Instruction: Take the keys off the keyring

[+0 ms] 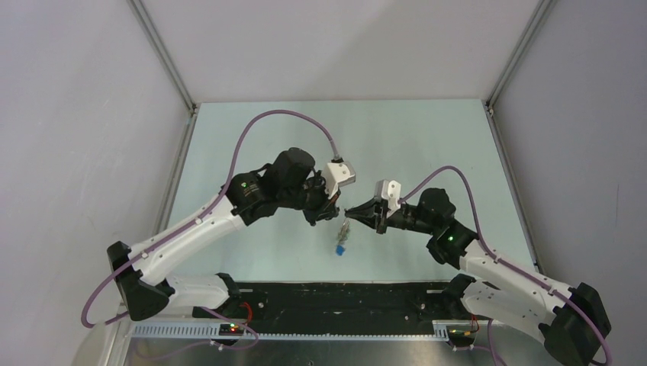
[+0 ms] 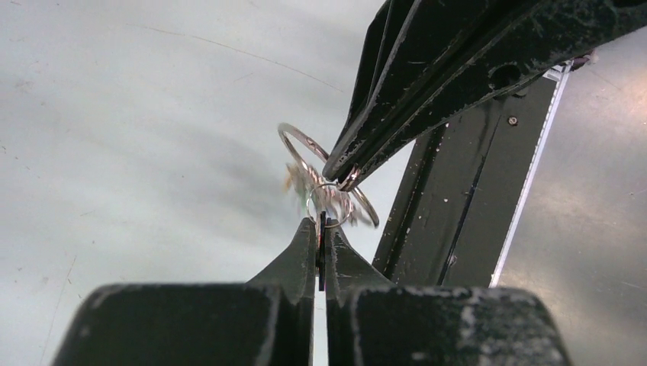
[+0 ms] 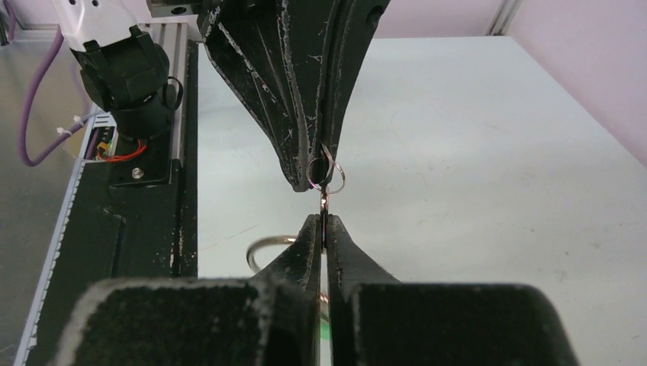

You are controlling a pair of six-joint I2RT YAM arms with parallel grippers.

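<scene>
Both grippers meet above the table's near middle. My left gripper (image 1: 339, 214) is shut on a thin dark key (image 2: 322, 248), held edge-on, with a small silver ring (image 2: 329, 204) through its head. My right gripper (image 1: 352, 213) is shut on the wire of the large silver keyring (image 2: 305, 149), which is held off the table. In the right wrist view the keyring (image 3: 263, 245) arcs out left of my right gripper (image 3: 324, 221), and my left gripper (image 3: 317, 181) hangs just above it. The other keys (image 1: 342, 242) dangle below, the blue one lowest. They are blurred in the left wrist view.
The pale green table (image 1: 427, 145) is walled by grey panels with metal corner posts. A black base rail (image 1: 343, 293) runs along the near edge, under the dangling keys. It also shows in the left wrist view (image 2: 450, 191) and the right wrist view (image 3: 145, 221).
</scene>
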